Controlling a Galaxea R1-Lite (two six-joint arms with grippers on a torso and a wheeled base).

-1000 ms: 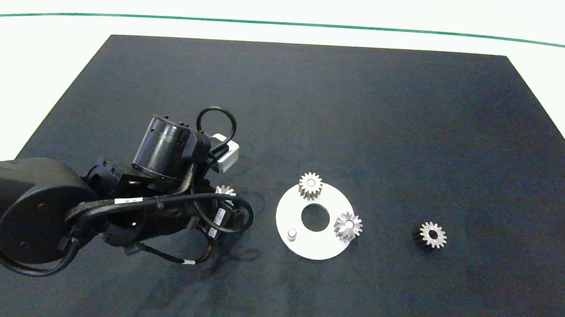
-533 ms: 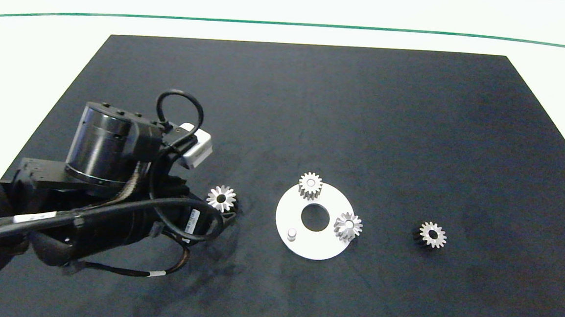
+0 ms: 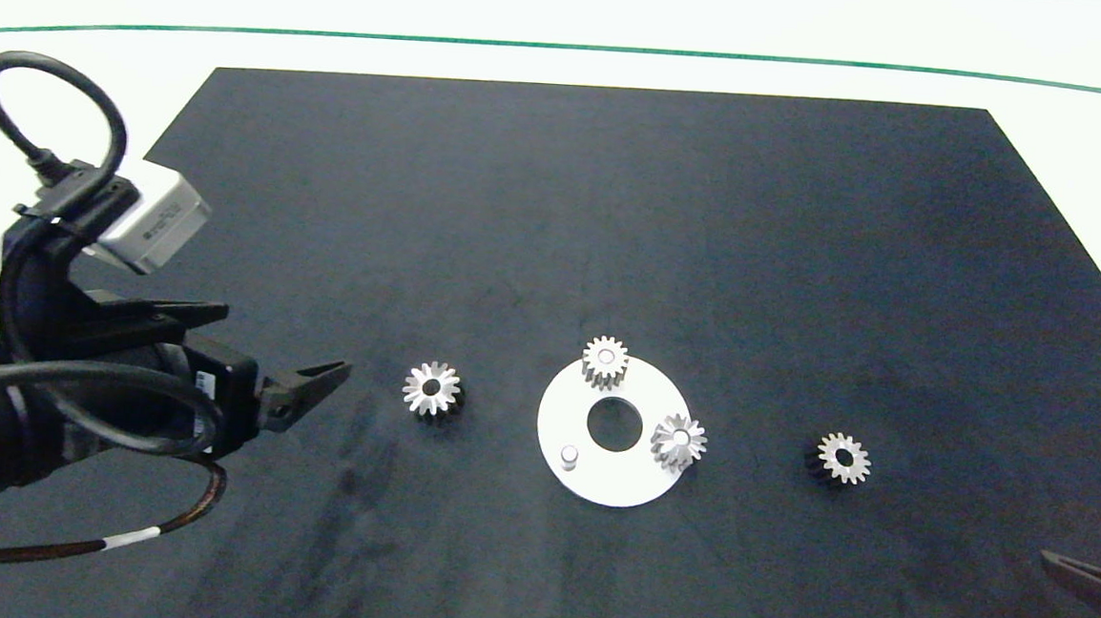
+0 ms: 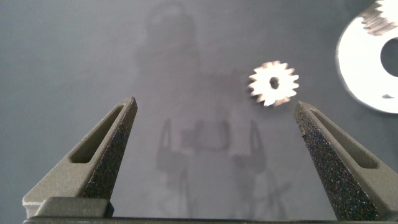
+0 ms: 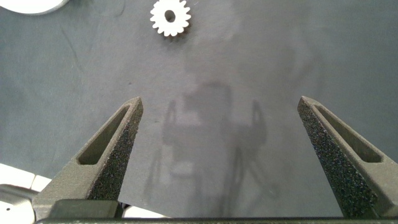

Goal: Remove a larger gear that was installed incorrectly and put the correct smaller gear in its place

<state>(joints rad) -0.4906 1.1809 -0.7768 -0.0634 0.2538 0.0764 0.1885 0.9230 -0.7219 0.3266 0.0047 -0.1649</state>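
Black matting (image 3: 614, 208) covers the tabletop. Over its left edge the left gripper (image 3: 270, 359) hangs with fingers spread wide, holding nothing. At the lower right corner, the right gripper (image 5: 217, 149) is equally wide and empty. Near the left gripper lies the larger gear (image 3: 432, 390), starburst-toothed. Right of the white disc (image 3: 612, 475), well apart, sits the smaller gear (image 3: 843, 458), blunt-toothed and wide-bored.

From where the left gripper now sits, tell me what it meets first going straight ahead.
Probably the larger gear on the mat: the open left gripper points toward it, nothing shows between. It is well above the mat.
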